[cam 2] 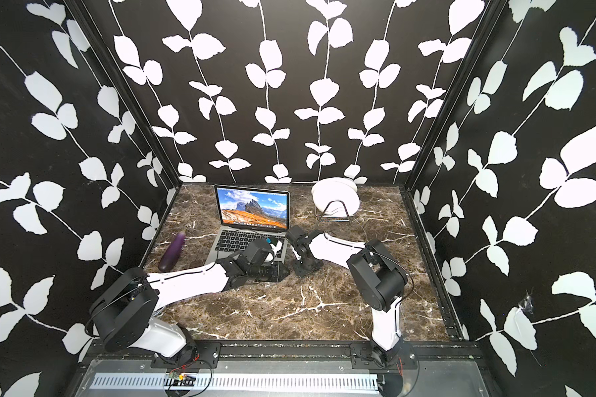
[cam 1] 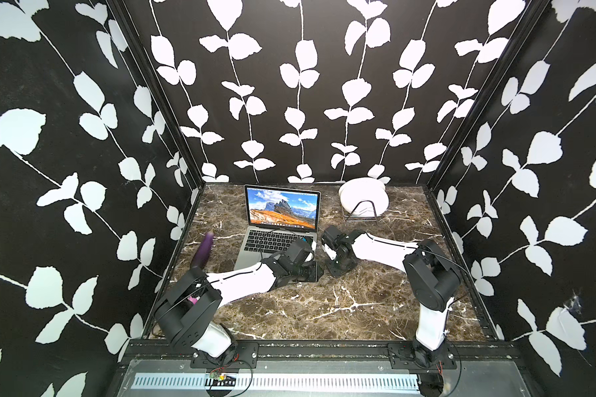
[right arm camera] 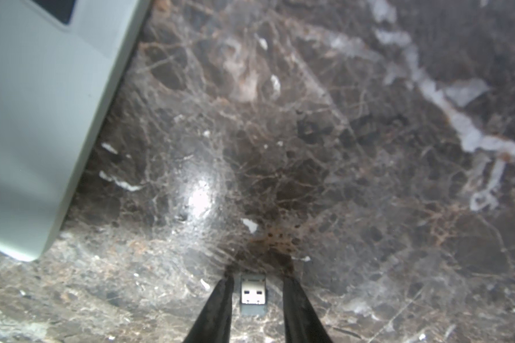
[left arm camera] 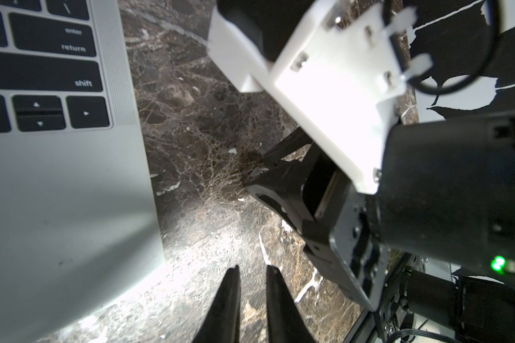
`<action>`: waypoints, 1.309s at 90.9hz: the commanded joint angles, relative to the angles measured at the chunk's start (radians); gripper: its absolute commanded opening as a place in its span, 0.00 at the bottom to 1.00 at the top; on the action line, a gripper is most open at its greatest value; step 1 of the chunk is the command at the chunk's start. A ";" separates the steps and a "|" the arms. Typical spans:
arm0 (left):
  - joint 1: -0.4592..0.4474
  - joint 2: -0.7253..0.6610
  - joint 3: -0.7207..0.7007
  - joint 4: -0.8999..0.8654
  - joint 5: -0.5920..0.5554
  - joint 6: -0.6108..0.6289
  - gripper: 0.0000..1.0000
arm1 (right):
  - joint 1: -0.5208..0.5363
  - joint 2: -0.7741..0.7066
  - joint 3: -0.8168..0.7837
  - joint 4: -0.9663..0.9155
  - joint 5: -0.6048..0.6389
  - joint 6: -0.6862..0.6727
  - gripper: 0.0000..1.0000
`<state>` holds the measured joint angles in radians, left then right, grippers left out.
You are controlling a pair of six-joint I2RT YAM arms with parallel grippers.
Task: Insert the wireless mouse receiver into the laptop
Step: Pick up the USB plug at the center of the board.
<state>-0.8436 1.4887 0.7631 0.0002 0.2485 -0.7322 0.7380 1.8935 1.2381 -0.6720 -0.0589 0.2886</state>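
Right wrist view: the wireless mouse receiver [right arm camera: 252, 294] lies flat on the brown marble table [right arm camera: 369, 148]. Its silver plug, with two square holes, is turned away from the wrist, and its grey cap is nearer. The right gripper [right arm camera: 257, 280] stands over it with its black fingers [right arm camera: 220, 300] parted, one at each side of the receiver. A slit of marble shows on both sides, so nothing is clamped. A silver corner of the laptop [right arm camera: 42, 118] shows nearby, apart from the receiver. No lettering can be read on the receiver.

In the left wrist view the left gripper [left arm camera: 252, 271] has its tips narrowly apart with only marble between them, holding nothing, near the laptop's front right corner. The black keys [left arm camera: 45, 71] there read "enter", "return" and "shift", with arrow marks below.

In both top views the laptop stands open, showing a mountain wallpaper; the writing under the screen is too small to read. A purple eggplant [cam 1: 203, 251] lies left of it, and white plates [cam 1: 363, 197] stand in a wire rack [cam 1: 362, 211] behind
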 commanded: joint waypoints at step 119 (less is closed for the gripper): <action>0.033 0.064 -0.040 0.059 0.040 -0.089 0.32 | 0.009 -0.179 -0.217 0.213 0.028 -0.027 0.00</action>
<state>-0.8303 1.5368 0.7517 0.0307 0.2707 -0.7769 0.7391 1.8004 1.1019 -0.5507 -0.0319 0.2790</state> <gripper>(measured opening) 0.304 0.142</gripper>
